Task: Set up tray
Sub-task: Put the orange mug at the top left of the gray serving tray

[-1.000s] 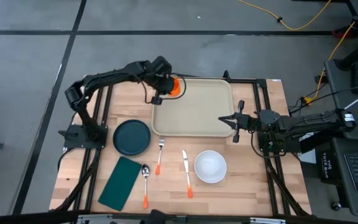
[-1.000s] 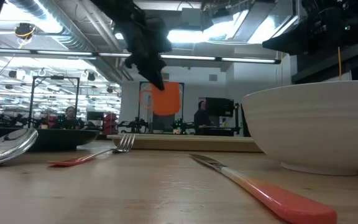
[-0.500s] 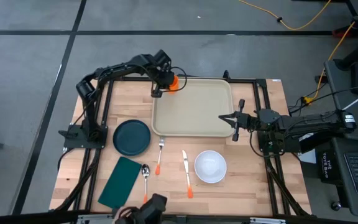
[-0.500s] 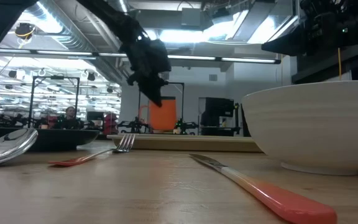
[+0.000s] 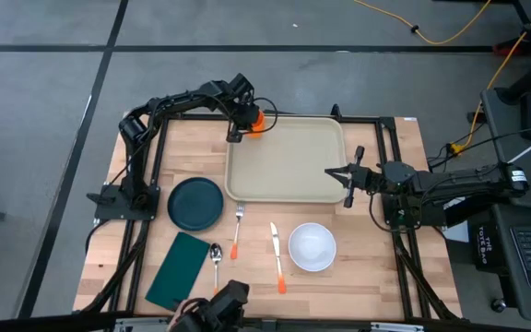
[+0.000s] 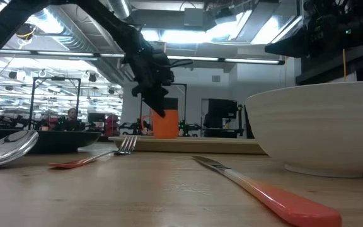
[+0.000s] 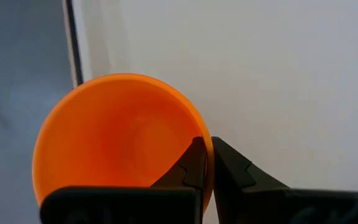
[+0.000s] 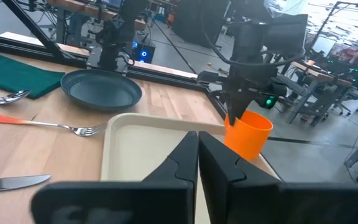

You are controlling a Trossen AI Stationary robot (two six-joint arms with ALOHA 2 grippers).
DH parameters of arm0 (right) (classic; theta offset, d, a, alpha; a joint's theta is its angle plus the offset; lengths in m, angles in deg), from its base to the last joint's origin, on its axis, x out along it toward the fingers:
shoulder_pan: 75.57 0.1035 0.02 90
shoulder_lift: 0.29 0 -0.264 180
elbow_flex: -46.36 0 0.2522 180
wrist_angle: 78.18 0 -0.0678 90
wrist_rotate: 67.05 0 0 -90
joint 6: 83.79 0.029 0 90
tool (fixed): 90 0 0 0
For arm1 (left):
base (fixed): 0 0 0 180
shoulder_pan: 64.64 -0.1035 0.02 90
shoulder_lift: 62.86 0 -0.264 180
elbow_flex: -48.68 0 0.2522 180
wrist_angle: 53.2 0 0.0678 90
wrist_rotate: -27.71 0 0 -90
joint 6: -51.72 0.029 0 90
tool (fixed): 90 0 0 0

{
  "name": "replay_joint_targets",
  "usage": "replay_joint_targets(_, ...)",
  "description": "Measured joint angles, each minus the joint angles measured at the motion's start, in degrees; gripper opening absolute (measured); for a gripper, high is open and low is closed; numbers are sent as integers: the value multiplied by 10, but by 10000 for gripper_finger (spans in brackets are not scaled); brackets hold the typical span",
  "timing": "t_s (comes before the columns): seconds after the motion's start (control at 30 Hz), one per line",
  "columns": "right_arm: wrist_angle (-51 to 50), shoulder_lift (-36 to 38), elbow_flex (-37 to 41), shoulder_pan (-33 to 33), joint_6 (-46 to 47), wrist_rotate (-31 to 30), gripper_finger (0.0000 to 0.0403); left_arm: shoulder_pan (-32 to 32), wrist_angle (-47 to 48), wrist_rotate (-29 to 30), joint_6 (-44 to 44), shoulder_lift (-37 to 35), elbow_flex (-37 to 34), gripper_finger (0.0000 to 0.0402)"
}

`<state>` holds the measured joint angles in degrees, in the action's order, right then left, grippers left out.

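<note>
On the table lie one tray, one orange cup, one dark teal plate, one white bowl, one green napkin, one fork, one spoon and one knife.

The tray sits at the far middle of the table, its far rim near the table's far edge. Its floor is bare apart from the far-left corner, where the cup stands upright, or just over it; the low view does not settle whether it touches down. The cup, plate and bowl are empty.

The left gripper is pinched shut on the cup's rim, one finger inside and one outside. The right gripper hangs high above the tray's right rim, its fingers closed together.

Plate, napkin and cutlery fill the near left; the bowl stands near the tray's near-right corner.
</note>
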<state>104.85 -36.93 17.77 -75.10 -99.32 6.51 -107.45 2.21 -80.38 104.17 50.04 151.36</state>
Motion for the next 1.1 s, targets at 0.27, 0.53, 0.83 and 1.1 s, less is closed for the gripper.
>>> replay_joint_targets(0.27,0,0,0,0,0,0,19,0,1,0,-2,2,0,3)
replay_joint_targets(0.53,0,0,0,0,0,0,19,0,1,0,-12,2,0,3)
replay_joint_targets(0.83,0,0,0,0,6,0,19,0,1,-3,-20,4,0,3)
replay_joint_targets(1.1,-8,0,0,0,16,0,19,0,-10,-2,-23,11,-1,3)
